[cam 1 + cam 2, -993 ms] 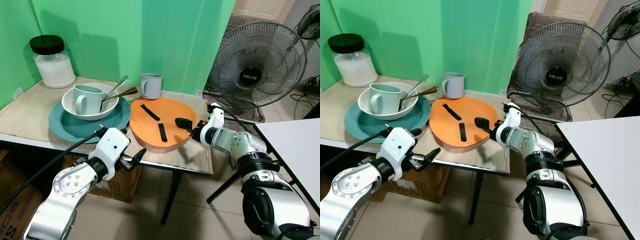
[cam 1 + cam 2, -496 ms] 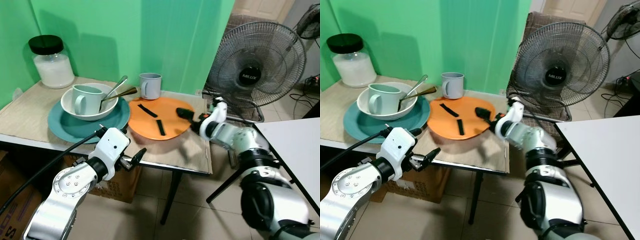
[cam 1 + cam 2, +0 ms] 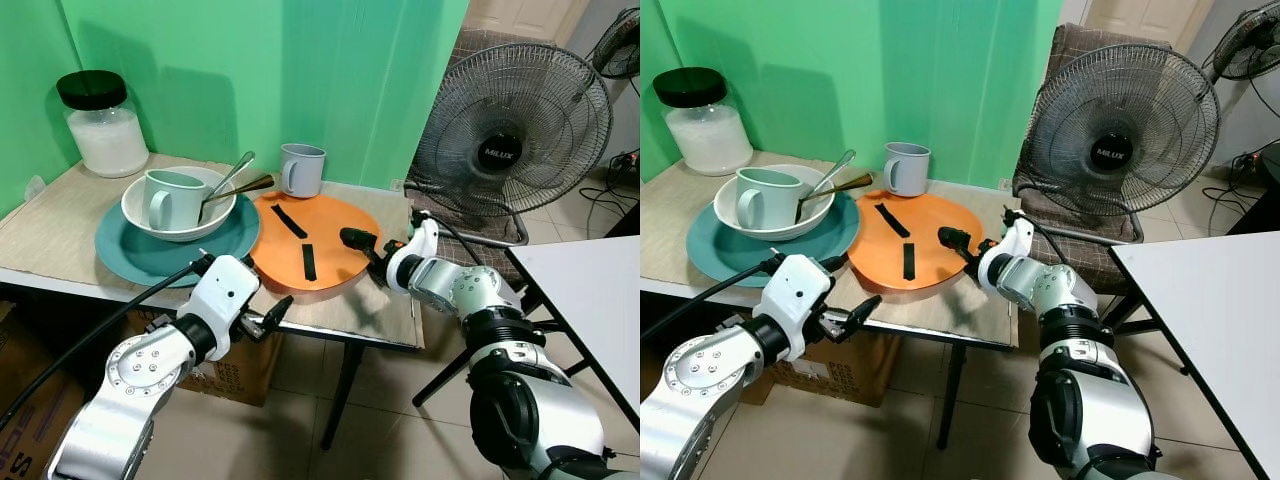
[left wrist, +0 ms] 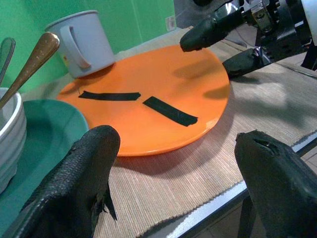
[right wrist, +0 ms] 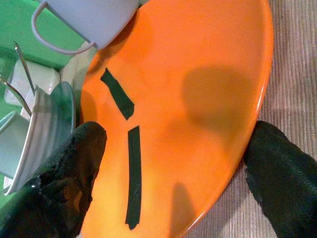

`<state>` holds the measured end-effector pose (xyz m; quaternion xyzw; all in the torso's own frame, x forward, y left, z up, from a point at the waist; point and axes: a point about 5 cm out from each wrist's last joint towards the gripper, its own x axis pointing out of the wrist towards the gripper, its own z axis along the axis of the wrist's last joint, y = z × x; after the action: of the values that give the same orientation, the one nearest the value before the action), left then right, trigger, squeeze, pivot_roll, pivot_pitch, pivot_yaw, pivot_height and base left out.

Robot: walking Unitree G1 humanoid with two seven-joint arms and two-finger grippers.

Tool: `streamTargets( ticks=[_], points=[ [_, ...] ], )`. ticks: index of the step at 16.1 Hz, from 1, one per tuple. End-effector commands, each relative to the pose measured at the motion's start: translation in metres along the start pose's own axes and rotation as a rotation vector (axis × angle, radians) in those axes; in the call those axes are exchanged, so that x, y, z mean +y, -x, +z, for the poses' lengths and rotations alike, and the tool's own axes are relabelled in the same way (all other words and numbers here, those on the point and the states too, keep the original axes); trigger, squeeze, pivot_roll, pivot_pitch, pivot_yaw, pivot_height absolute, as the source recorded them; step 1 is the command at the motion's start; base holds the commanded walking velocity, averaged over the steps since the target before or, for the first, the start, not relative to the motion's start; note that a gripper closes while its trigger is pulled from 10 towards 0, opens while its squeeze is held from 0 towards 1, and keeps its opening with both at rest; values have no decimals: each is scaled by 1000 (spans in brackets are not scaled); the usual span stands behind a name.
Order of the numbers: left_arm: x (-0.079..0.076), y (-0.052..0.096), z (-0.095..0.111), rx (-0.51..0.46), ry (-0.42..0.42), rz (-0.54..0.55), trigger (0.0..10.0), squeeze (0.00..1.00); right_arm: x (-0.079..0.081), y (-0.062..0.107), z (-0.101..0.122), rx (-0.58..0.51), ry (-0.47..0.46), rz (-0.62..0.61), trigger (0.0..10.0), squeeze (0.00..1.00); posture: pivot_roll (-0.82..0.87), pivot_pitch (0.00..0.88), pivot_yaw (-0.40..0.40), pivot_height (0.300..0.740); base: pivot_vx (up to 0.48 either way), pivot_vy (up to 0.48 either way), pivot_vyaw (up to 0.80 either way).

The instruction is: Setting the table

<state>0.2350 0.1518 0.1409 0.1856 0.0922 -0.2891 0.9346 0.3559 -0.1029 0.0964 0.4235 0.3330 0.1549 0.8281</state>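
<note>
While the left gripper [image 3: 268,318] hangs spread above the table's front edge, the right gripper [image 3: 362,250] (fingers parted) straddles the orange plate's [image 3: 318,240] rim.

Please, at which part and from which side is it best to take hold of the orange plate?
Probably at the rim of the orange plate that faces the fan, coming from the robot's right. That edge is bare, while the teal plate crowds the opposite edge. The right gripper is already there, one finger above and one below the rim.

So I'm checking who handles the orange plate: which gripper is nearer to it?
Right. The right gripper straddles the orange plate's right rim, fingers open. The left gripper hovers open off the table's front edge, short of the plate.
</note>
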Motion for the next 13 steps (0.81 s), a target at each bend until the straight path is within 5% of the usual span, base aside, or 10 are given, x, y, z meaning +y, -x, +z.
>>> streamTargets(
  ticks=[1, 4, 8, 13],
  points=[
    [-3, -2, 2, -4, -3, -10, 10000, 0, -8, -2, -13, 42, -43, -24, 10000, 0, -4, 0, -114, 740, 0, 0, 0],
    [-3, -2, 2, -5, -3, -7, 10000, 0, -1, -4, -12, 32, -58, 16, 10000, 0, -4, 0, -114, 740, 0, 0, 0],
    [-1, -2, 3, -8, -9, -7, 10000, 0, 29, 0, 11, -31, -155, 213, 10000, 0, 1, 0, -113, 740, 0, 0, 0],
    [1, -3, 5, -14, -17, -5, 10000, 0, 15, -8, -13, 54, -97, 78, 10000, 0, 14, 0, -113, 740, 0, 0, 0]
  ],
)
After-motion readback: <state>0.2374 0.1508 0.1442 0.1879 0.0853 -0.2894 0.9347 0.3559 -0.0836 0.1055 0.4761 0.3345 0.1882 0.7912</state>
